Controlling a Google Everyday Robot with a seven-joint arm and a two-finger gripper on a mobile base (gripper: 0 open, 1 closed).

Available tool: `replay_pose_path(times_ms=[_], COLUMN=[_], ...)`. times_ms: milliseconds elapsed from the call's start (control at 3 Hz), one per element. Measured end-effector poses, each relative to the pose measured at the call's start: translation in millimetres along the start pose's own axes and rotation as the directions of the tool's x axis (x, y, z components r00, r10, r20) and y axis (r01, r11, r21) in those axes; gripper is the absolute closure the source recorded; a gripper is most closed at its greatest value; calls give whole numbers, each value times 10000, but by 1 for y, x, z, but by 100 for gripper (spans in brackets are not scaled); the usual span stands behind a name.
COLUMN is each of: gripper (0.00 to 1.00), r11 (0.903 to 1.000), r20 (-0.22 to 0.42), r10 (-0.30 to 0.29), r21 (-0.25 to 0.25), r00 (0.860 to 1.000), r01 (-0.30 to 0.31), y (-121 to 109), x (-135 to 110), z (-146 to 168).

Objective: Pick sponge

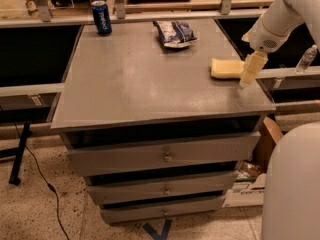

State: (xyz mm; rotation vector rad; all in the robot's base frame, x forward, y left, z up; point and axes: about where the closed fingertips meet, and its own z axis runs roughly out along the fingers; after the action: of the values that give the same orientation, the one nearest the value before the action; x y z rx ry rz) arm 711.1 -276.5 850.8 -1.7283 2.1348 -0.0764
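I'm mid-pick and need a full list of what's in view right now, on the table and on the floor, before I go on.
sponge: one, pale yellow, flat on the table near its right edge
can: one, blue, upright at the far left corner
snack bag: one, blue and white, lying at the far middle
table: one, grey, three drawer fronts below the top
bottle: one, clear, beyond the table's right edge
cardboard box: one, brown and white, on the floor by the table's right side
cable: one, black, on the floor at left
arm: one, white, reaching in from the upper right
gripper: one, pale yellow, pointing down at the sponge's right end; contact cannot be told
base: one, white, bottom right
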Motion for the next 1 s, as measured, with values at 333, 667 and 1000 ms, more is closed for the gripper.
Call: replay_pose_path(times_ms=[333,667,1000], gripper=[18,41,64], r11=[10000,10000,10000], r20=[-87,-486,-677], r10=[26,33,47], r21=[-27,38,43], r00=[10000,9988,9977], r01=[-27,-31,-44], y=[1,1,2], x=[-2,-1,-1], z=[11,20,22])
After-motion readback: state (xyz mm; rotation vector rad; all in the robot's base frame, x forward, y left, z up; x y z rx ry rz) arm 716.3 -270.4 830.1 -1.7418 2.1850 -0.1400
